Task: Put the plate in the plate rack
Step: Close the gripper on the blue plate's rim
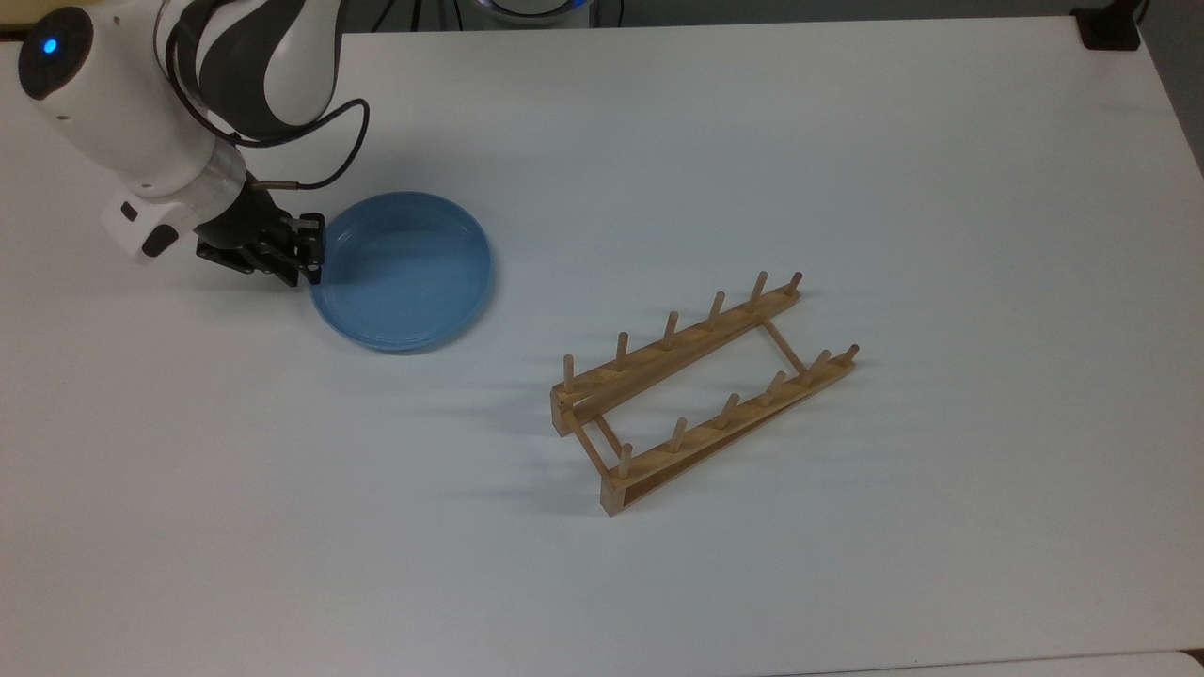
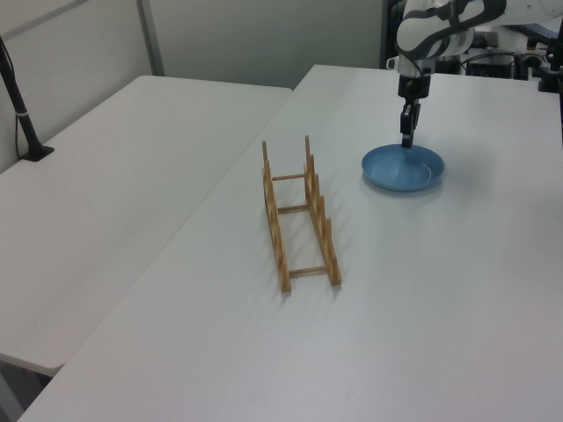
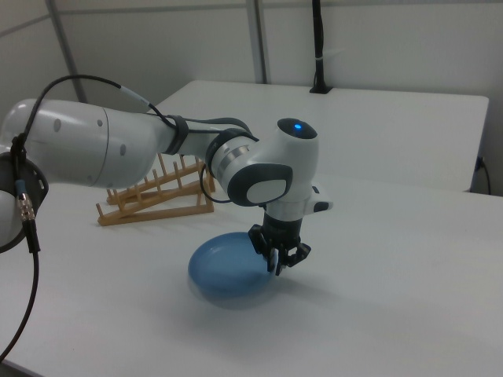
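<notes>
Presently the plate [image 1: 403, 271] lies flat on the white table [image 1: 752, 141], right way up, toward the top view's left, and nothing in the pictures shows it lifted or tipped. The gripper [image 1: 299, 259] is at the plate's rim on the side nearest the top view's left edge; in the right view it [image 3: 279, 261] hangs low over the rim at the plate's right. Its fingers stand a little apart, straddling or just beside the rim — whether either finger touches the plastic cannot be told, and no firm grip is evident. The plate rack [image 1: 701, 387] stands well apart from the plate, toward the top view's lower right, set at a slant, all slots between its pegs vacant; the left view shows it [image 2: 299, 215] nearer the camera than the plate [image 2: 403, 167]. Judgement on progress: the approach looks complete or nearly so, while the grasp itself is not yet confirmed. Remaining, by my reading — close on the rim, raise the plate, turn it on edge, carry it across, and lower it between two pairs of pegs.
</notes>
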### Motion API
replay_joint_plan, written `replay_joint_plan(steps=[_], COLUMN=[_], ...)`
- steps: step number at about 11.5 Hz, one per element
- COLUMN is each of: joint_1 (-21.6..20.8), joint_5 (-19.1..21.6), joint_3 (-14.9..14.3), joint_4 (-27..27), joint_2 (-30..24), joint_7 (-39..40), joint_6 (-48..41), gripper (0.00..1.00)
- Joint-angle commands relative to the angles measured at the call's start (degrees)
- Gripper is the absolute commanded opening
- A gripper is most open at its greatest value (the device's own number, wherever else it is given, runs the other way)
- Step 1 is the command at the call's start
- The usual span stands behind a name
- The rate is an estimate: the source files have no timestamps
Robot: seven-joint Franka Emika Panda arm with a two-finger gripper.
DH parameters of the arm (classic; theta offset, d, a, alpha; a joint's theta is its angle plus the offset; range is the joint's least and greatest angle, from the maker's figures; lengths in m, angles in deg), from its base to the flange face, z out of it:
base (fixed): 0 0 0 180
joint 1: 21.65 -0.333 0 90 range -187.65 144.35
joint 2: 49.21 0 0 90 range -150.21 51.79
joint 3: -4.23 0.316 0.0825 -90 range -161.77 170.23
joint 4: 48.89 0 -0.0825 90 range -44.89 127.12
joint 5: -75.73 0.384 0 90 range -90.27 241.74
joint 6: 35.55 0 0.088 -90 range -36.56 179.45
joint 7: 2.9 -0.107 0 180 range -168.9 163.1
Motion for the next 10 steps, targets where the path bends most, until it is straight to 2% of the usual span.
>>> replay_joint_plan(steps=[1,10], joint_1=[-1.0,-1.0], joint_5=[1.0,1.0], joint_3=[-0.7,-0.9], joint_4=[-0.8,-0.9], joint_2=[0.6,0.2], joint_7=[1.2,1.1], joint_6=[-1.2,-1.8], gripper=[0.11,0.01])
